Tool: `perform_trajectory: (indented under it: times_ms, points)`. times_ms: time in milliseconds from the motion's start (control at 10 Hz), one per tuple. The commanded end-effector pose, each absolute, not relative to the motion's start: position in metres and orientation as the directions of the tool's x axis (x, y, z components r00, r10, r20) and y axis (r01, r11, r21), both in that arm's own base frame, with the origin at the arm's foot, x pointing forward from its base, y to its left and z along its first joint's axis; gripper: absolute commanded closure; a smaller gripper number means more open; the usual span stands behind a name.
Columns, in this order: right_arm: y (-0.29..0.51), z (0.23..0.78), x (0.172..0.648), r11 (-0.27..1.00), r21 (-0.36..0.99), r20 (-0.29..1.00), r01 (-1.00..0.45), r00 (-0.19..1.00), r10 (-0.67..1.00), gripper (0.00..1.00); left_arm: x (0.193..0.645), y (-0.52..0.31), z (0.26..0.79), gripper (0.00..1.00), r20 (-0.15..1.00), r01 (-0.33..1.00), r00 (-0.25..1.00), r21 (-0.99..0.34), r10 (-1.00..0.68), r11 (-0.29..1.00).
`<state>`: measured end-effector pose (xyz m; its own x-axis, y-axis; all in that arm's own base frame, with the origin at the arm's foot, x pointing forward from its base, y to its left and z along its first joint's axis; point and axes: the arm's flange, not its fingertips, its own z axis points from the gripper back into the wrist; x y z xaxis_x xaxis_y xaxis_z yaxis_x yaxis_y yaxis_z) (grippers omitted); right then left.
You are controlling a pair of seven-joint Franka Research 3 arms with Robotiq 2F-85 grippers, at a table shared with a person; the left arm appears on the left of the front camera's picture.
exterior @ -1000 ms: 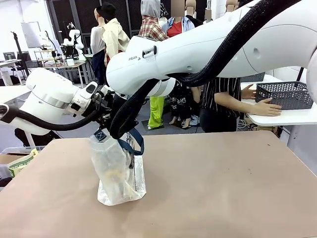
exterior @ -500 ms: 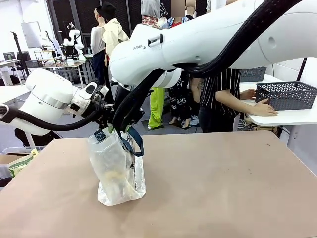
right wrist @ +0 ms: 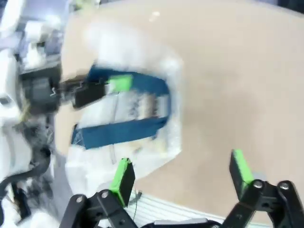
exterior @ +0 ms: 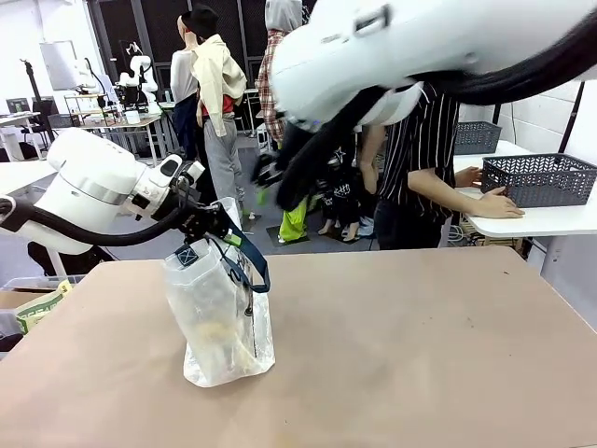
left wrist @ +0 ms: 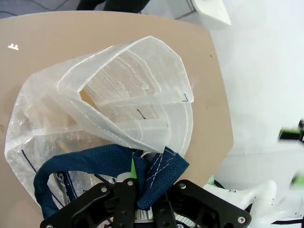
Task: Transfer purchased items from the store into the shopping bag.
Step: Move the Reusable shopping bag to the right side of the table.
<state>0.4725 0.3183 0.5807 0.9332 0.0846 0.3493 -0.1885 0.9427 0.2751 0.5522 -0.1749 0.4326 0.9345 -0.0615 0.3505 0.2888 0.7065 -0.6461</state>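
The shopping bag [exterior: 222, 322], translucent white with navy strap handles, stands on the tan table at left. My left gripper [exterior: 220, 233] is shut on one navy handle [left wrist: 159, 173] and holds the bag's mouth [left wrist: 128, 107] open; the left gripper [left wrist: 142, 192] shows at the bottom of its wrist view. A yellowish item [exterior: 220, 332] shows faintly through the bag's wall. My right gripper [exterior: 270, 177] hangs blurred above and right of the bag. In its wrist view the right gripper [right wrist: 180, 173] is open with nothing between its green pads [right wrist: 121, 179], to the side of the bag [right wrist: 130, 111]. The store basket [exterior: 543, 177] sits far right.
The basket rests on a white side table [exterior: 532, 222] beyond the tan table [exterior: 420, 345]. A person stands there with one hand [exterior: 501, 203] by the basket. A clear bin with packets [exterior: 37, 306] is off the table's left edge.
My right arm has risen from the bag's mouth and swung up and right, and its jaws have opened. The left gripper has kept its hold on the handle without moving.
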Motion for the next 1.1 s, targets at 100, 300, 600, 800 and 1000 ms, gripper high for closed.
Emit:
perform_trajectory:
  times_ms: [100, 300, 600, 800, 1000]
  points:
    - [0.192, 0.600, 0.461, 0.960, 0.177, 0.369, 0.216, 0.890, -0.269, 0.00, 0.557, -0.174, 0.431, 1.00, 0.309, 0.266, 0.948, -0.629, -0.080, 0.730]
    - [0.088, 0.599, 0.450, 0.856, 0.135, 0.305, 0.499, 0.801, -0.515, 0.00, 0.554, -0.172, 0.433, 1.00, 0.315, 0.261, 0.946, -0.603, -0.075, 0.754]
    - [-0.018, 0.549, 0.423, 0.686, 0.128, 0.119, 0.717, 0.675, -0.728, 0.00, 0.553, -0.170, 0.434, 1.00, 0.316, 0.270, 0.944, -0.581, -0.093, 0.768]
    - [-0.053, 0.510, 0.420, 0.609, 0.206, 0.047, 0.766, 0.614, -0.788, 0.00, 0.555, -0.167, 0.436, 1.00, 0.306, 0.272, 0.946, -0.578, -0.105, 0.769]
    - [-0.044, 0.542, 0.419, 0.696, 0.100, 0.122, 0.711, 0.686, -0.717, 0.00, 0.556, -0.168, 0.441, 1.00, 0.331, 0.296, 0.936, -0.556, -0.119, 0.777]
